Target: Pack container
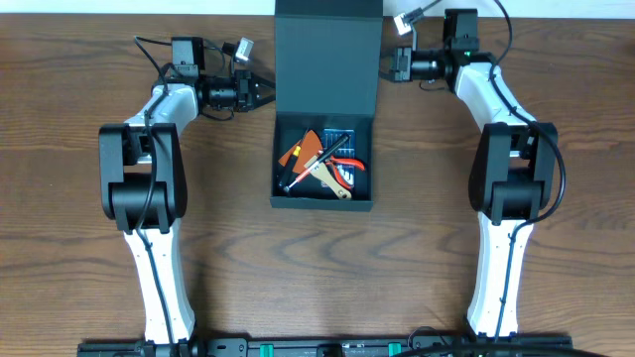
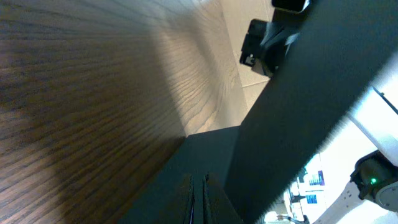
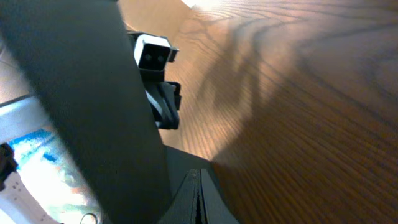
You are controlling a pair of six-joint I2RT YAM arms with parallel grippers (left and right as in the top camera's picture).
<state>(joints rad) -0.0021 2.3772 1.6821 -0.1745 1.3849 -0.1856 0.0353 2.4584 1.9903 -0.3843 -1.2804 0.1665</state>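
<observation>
Lid (image 1: pixel 327 55) is leaning far back overhead, behind the container (image 1: pixel 322 204), which is sitting mid-bench (image 1: pixel 79 248) holding tools (image 1: pixel 322 164); packing seems done, closing pending. Left wrist: left end effector (image 2: pixel 199 200) is staying out of the box, narrow and empty, beside the lid. Right wrist: right end effector (image 3: pixel 199 194) is looking likewise narrow. Next move, I judge: tipping the lid forward.

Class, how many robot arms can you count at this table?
2. The left arm stretches up the table left of the box, the left gripper beside the open lid. The right arm mirrors it on the box's right side. None seems hidden.
</observation>
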